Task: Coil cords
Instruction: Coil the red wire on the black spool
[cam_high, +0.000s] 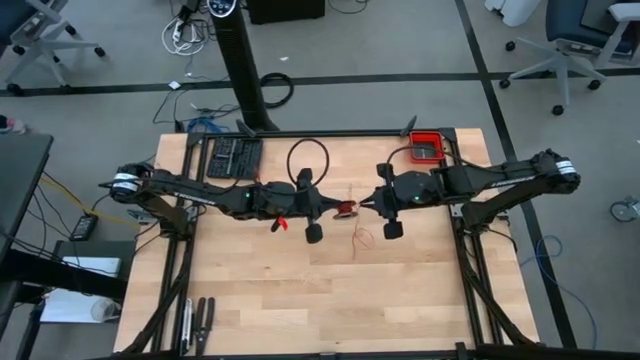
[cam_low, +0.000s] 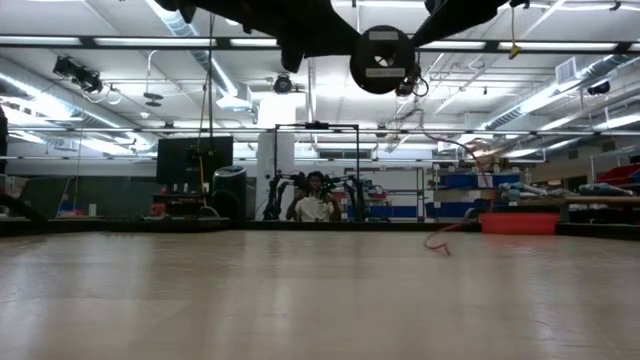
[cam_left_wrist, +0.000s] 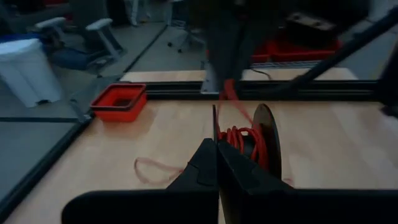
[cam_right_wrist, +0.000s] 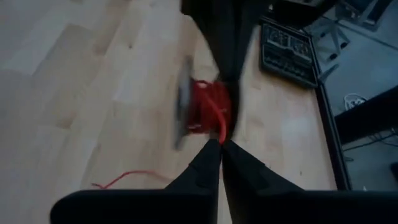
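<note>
The red cord is partly wound on a small dark spool (cam_high: 346, 210) held above the table's middle; the spool also shows in the left wrist view (cam_left_wrist: 252, 140), the right wrist view (cam_right_wrist: 199, 109) and the low view (cam_low: 382, 60). The cord's loose end (cam_high: 360, 238) lies in slack waves on the wood (cam_left_wrist: 155, 168). My left gripper (cam_high: 335, 209) comes from the left and is shut on the spool. My right gripper (cam_high: 362, 207) faces it from the right, shut on a strand of the cord. My left gripper pinches the rim of the spool's thin near disc (cam_left_wrist: 214, 124) between its two fingers, coming about level from the table's left. The spool is lifted clear of the table with its discs upright. My right gripper pinches one strand of the red cord (cam_right_wrist: 219, 127) just off the winding, at its fingertips. The fingers slant down from the table's right. From there the cord hangs slack (cam_low: 432, 150) down to the table.
A black cable loop (cam_high: 308, 160) and a flat black panel (cam_high: 232, 158) lie at the far side. A red bin (cam_high: 427, 147) stands at the far right corner. Some tools (cam_high: 198, 318) lie at the near left edge. A person sits beyond the table (cam_low: 318, 205).
</note>
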